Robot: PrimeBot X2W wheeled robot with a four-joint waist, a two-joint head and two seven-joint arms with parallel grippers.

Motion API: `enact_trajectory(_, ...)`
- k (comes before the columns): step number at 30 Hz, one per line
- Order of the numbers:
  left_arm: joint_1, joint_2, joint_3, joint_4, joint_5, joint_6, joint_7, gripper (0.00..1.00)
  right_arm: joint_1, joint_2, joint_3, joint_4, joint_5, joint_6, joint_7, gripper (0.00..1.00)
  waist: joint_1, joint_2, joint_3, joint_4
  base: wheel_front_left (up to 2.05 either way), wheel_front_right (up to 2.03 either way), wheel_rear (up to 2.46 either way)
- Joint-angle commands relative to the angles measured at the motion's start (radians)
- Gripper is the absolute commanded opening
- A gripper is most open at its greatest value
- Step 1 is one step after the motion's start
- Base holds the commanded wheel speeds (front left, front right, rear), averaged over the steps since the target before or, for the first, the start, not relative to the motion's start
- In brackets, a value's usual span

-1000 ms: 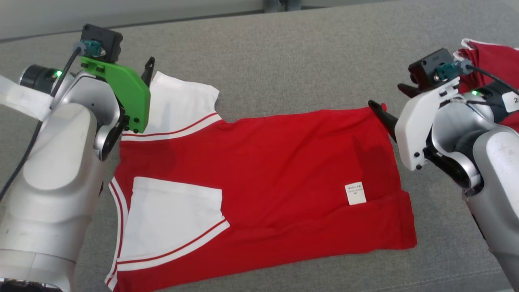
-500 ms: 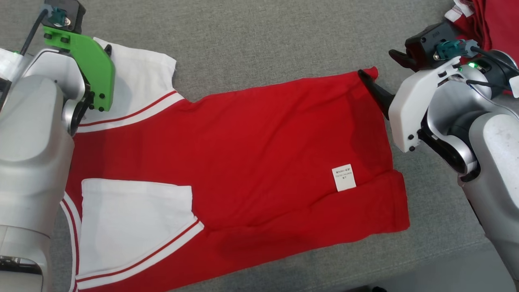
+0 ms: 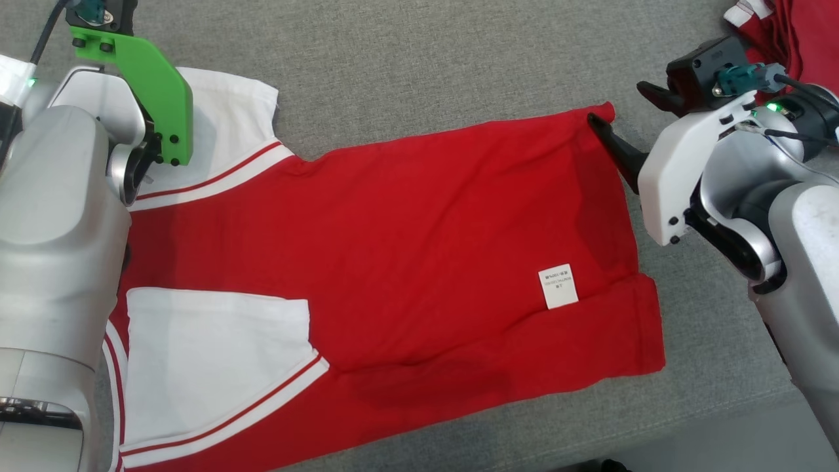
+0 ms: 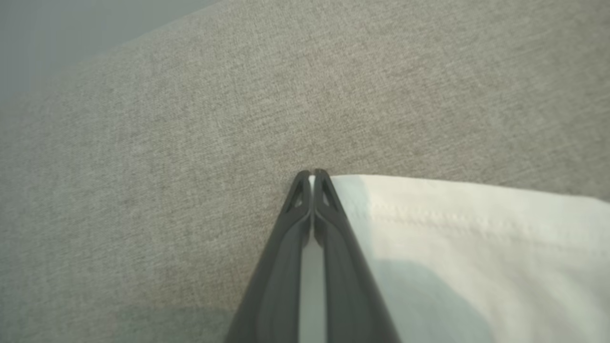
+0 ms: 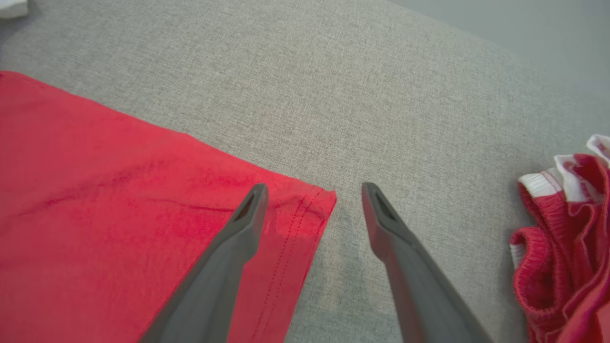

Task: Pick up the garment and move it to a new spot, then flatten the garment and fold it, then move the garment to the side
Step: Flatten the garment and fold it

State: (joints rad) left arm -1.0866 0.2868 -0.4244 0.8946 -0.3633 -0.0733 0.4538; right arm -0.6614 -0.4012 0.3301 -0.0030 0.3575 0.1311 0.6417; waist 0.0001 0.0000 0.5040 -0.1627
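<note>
The garment (image 3: 426, 229) is a red shirt with white sleeves, spread flat on the grey fabric surface (image 3: 426, 65). One white sleeve (image 3: 223, 118) points up at the far left; the other (image 3: 216, 354) lies folded over the red body. My left gripper (image 4: 312, 174) is shut at the corner of the upper sleeve (image 4: 476, 238), with a sliver of white cloth between its fingertips. My right gripper (image 5: 314, 188) stands open over the red hem corner (image 5: 314, 205), one finger above the cloth, the other above the bare surface. In the head view the right gripper (image 3: 616, 101) sits at the shirt's top right corner.
A crumpled red and white garment pile (image 3: 799, 33) lies at the far right, close to my right arm, also seen in the right wrist view (image 5: 567, 238). The surface's front edge (image 3: 721, 419) runs across the lower right. A white label (image 3: 558, 286) sits on the shirt.
The head camera tilted down, shifting the whole picture. My left gripper has shut on the white sleeve's corner. The right gripper stays open at the hem corner.
</note>
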Motion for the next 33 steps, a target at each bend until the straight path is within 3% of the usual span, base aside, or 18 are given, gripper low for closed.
enact_trajectory(1,0.033,-0.001,-0.005,0.02,-0.001,-0.001,0.016,0.0,0.004,-0.008,-0.008,-0.007,-0.001,-0.001,-0.001,1.0,-0.0001,0.0,-0.002,0.005,0.0,0.0,0.0)
enact_trajectory(7,0.047,-0.048,-0.008,0.008,-0.014,0.028,-0.027,0.0,0.036,-0.003,-0.072,-0.037,-0.041,-0.001,-0.039,1.0,-0.0001,0.0,-0.011,0.031,0.0,0.0,0.0)
enact_trajectory(18,0.043,-0.093,-0.036,0.038,-0.018,0.022,-0.061,0.0,0.101,-0.016,-0.14,-0.054,-0.112,-0.001,0.029,1.0,-0.0001,0.0,-0.019,0.056,0.0,0.0,0.0)
enact_trajectory(33,0.005,-0.124,-0.059,0.087,-0.036,0.006,-0.095,0.0,0.009,-0.037,-0.083,0.058,-0.077,-0.001,0.064,1.0,-0.0001,0.0,0.014,0.104,0.0,0.0,0.0)
